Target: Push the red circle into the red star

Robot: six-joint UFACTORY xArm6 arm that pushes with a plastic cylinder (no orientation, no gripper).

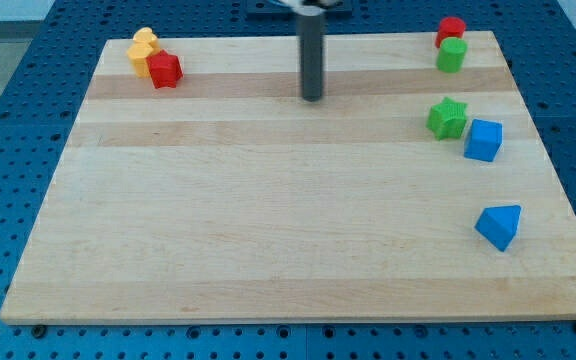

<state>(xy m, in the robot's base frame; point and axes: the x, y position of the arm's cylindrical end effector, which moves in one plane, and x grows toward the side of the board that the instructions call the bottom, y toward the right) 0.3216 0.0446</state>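
Observation:
The red circle (451,30) sits at the board's top right corner, touching a green cylinder-like block (451,55) just below it. The red star (165,69) sits at the top left, touching a yellow block (144,51). My tip (313,98) rests on the board at the top centre, roughly midway between the two red blocks and touching neither.
A green star (447,118) and a blue cube (484,140) sit together at the right. A blue triangular block (499,226) lies lower right. The wooden board (268,220) lies on a blue perforated table.

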